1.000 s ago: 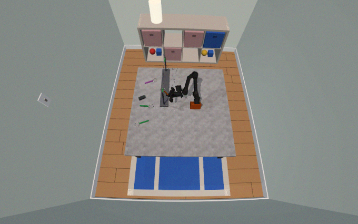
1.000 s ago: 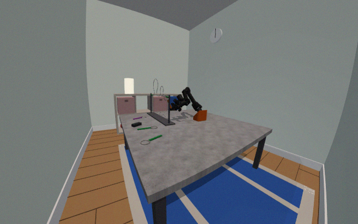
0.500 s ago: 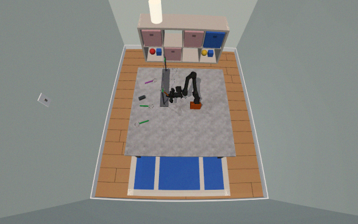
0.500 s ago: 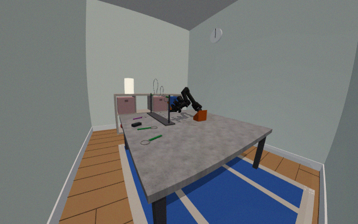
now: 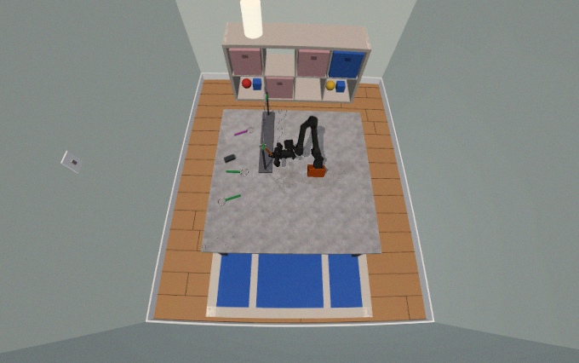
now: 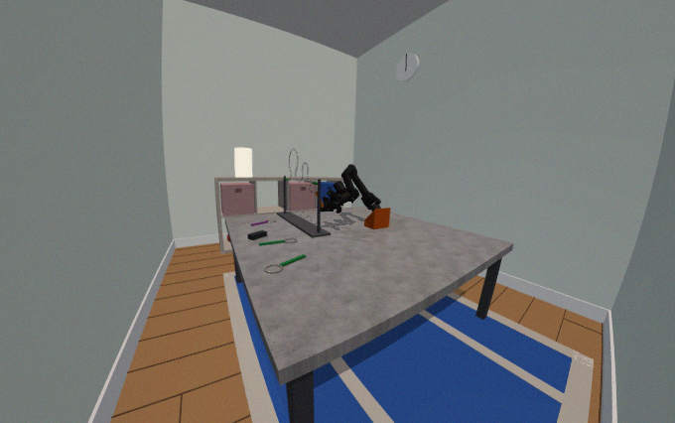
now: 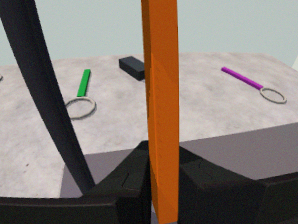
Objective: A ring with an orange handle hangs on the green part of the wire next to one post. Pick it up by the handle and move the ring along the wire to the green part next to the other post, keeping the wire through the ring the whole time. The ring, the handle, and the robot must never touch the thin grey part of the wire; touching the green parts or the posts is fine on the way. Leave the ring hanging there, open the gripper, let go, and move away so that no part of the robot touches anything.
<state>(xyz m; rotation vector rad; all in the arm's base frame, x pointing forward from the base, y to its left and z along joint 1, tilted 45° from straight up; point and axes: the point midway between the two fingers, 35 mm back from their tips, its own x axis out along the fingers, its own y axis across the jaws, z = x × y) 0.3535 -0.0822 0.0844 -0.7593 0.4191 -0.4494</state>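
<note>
My gripper (image 5: 271, 154) (image 7: 154, 147) is shut on the orange handle (image 5: 268, 152) (image 7: 164, 100) and holds it beside the near post (image 5: 264, 161) (image 6: 319, 209) (image 7: 42, 95). The handle stands upright between the fingers in the wrist view. The ring, small in the top and exterior views, is at the green part (image 5: 263, 146) (image 6: 315, 183) by the near post's top. Whether it touches the wire is too small to tell. The other green part (image 5: 266, 96) is at the far post (image 5: 267, 106) (image 6: 285, 194). The thin grey wire rises in tall loops between them. The ring is outside the wrist view.
The posts stand on a long dark base (image 5: 267, 123) (image 6: 299, 223). Beyond it lie a purple-handled ring (image 5: 241, 133) (image 7: 242, 78), a black block (image 5: 229, 158) (image 7: 132, 68) and two green-handled rings (image 5: 233, 171) (image 5: 232, 197). The arm's orange mount (image 5: 316, 170) (image 6: 378, 218) stands opposite.
</note>
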